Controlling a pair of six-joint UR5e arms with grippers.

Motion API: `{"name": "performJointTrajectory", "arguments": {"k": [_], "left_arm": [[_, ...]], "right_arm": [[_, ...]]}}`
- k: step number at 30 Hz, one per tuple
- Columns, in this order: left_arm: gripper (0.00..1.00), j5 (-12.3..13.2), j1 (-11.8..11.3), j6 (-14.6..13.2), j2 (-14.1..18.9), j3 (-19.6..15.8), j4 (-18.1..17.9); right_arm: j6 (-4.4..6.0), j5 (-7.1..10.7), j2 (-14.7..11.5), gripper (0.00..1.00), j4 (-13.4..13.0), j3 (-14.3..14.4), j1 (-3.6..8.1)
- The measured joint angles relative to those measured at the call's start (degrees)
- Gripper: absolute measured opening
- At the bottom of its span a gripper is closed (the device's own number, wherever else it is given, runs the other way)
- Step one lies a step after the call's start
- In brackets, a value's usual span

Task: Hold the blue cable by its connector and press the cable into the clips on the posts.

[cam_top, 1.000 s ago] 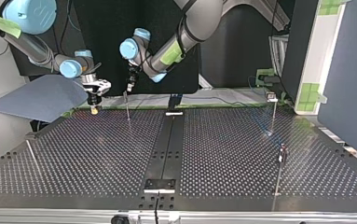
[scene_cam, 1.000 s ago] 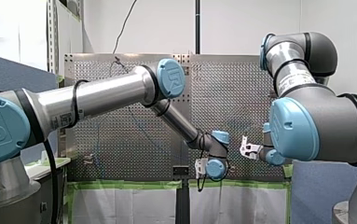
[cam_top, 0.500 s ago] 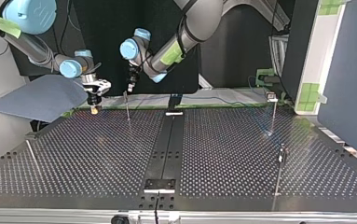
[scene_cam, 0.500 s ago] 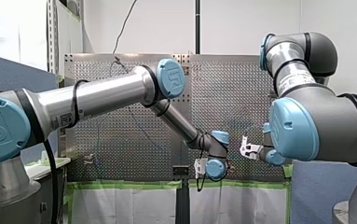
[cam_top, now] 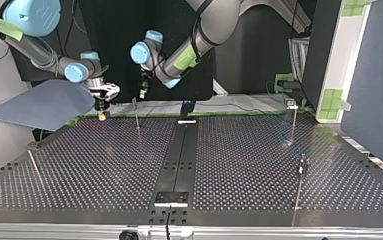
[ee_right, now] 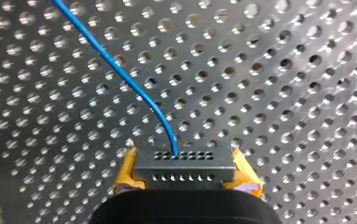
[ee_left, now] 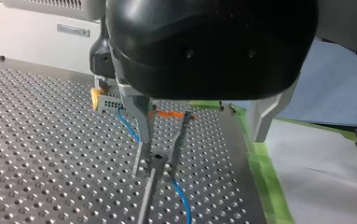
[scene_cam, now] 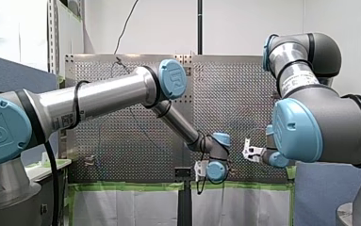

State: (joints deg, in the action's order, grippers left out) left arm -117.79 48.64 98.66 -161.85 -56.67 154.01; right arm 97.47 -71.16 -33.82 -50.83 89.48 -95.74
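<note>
Behind perforated table (cam_top: 104, 165), white wall (scene_cam: 253, 23)

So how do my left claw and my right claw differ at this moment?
My left claw has bare metal fingers; my right claw has yellow pads. The left is open and empty, beside a thin post; the right is shut on the grey connector. Both work the same cable low over the perforated table.

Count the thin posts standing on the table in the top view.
4 posts: one at the far edge left of the middle, one far right, one nearer on the right, one near left. Others may be hidden.
</note>
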Motion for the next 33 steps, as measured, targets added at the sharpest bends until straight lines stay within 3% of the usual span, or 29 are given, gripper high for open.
{"name": "performJointTrajectory", "arguments": {"k": [7,16,27,33], "left_arm": [[1.00,-2.3,0.2,0.0,1.7,-2.9,-1.0],[1.00,-2.6,0.8,-0.4,4.9,-7.4,-3.6],[1.00,-3.0,0.9,-0.6,8.7,-12.6,-6.4],[1.00,-3.2,1.1,-0.6,11.0,-15.4,-8.0]], "right_arm": [[-1.90,-0.20,0.0,0.00,-0.3,3.2,0.56],[-4.46,-0.05,0.0,0.00,-2.2,7.6,1.36],[-5.77,0.96,0.0,0.00,-7.2,13.4,2.46],[-6.37,2.41,0.0,0.00,-8.6,16.0,3.20]]}}
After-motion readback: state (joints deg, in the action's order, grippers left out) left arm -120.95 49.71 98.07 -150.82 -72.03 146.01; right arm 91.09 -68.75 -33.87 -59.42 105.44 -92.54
